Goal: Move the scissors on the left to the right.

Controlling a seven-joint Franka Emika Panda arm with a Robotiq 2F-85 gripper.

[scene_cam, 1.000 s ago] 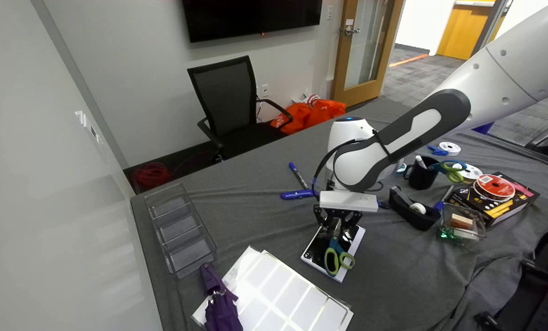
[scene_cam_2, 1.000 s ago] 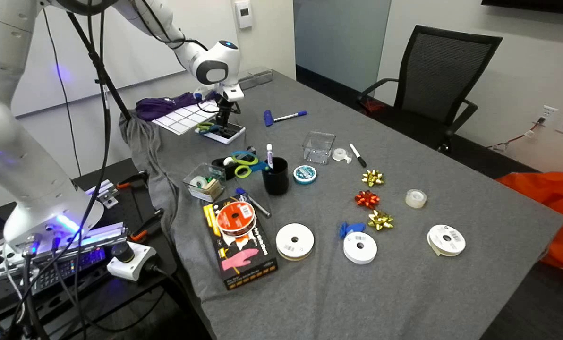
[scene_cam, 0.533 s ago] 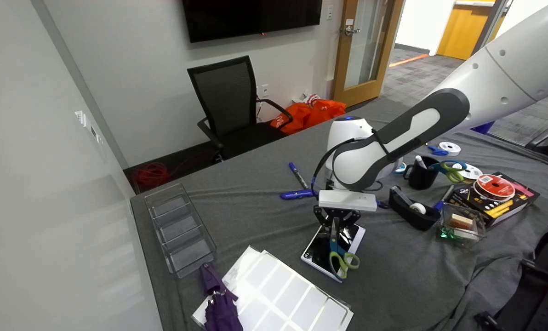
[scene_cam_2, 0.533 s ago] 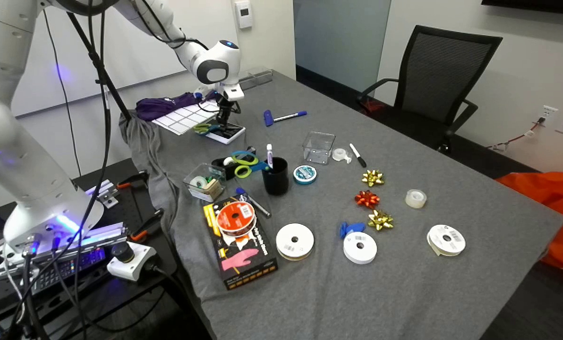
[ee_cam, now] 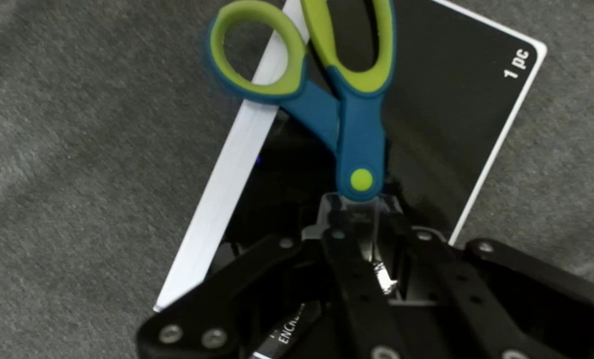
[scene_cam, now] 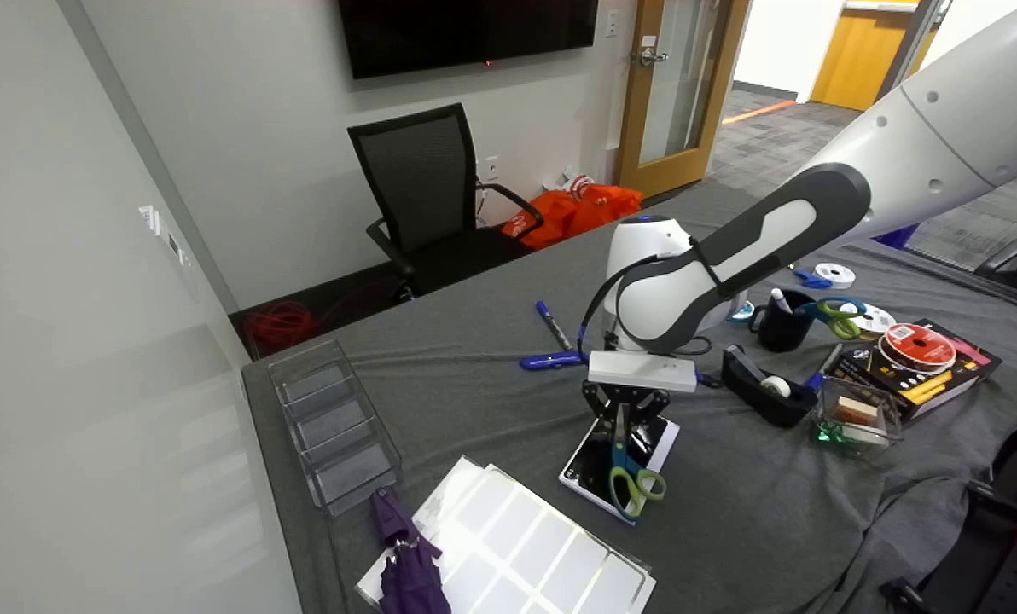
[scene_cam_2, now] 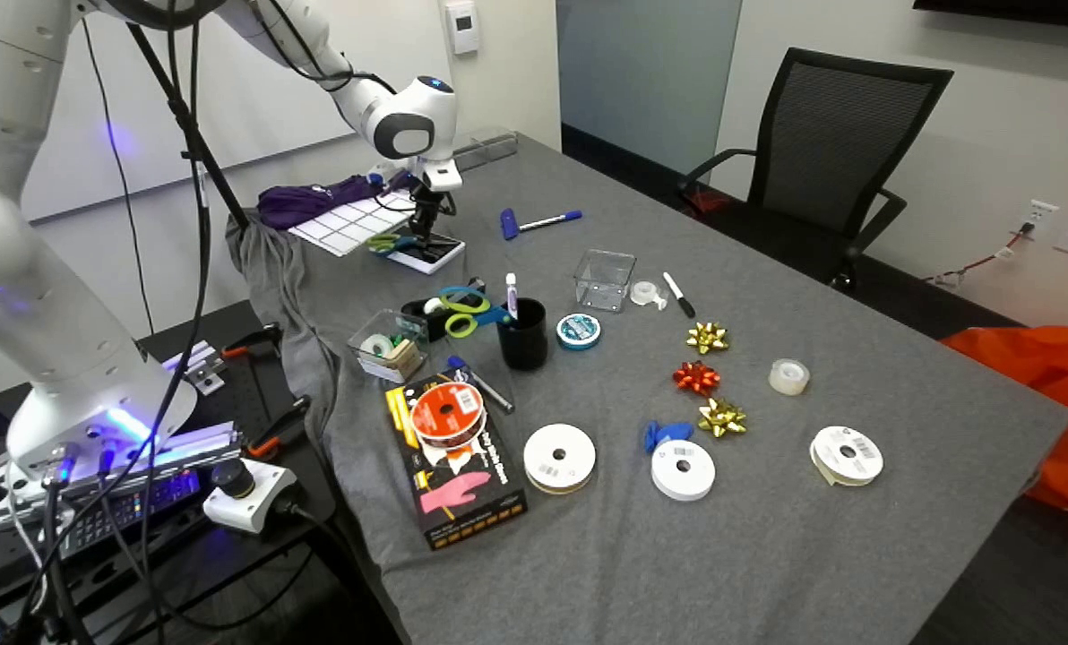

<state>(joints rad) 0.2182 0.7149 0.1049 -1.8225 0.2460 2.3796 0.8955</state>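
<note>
The scissors [scene_cam: 624, 462] have light green handle loops, blue shanks and silvery blades. They lie over a flat black box with white edges [scene_cam: 589, 474]; both also show in an exterior view, the scissors [scene_cam_2: 392, 242] and the box [scene_cam_2: 444, 261]. My gripper [scene_cam: 621, 419] points down over the box and is shut on the scissors' blades. In the wrist view, the fingertips [ee_cam: 359, 214] sit on both sides of the blades just below the green pivot of the scissors [ee_cam: 361, 134]. One loop overhangs the box edge. The blade tips are mostly hidden by the fingers.
A second pair of green-and-blue scissors [scene_cam_2: 464, 305] stands in a black mug [scene_cam_2: 525, 339]. A black tape dispenser [scene_cam: 760, 394], a clear box [scene_cam: 858, 418] and a blue pen-like object [scene_cam: 553, 361] stand around the gripper. White label sheets [scene_cam: 525, 546] and a purple umbrella [scene_cam: 413, 571] lie nearby.
The scissors have turned between the fingers; their handles swung to the right in an exterior view over the first half second, then stayed nearly still. The gripper has closed on the blades. The arm barely moved.
</note>
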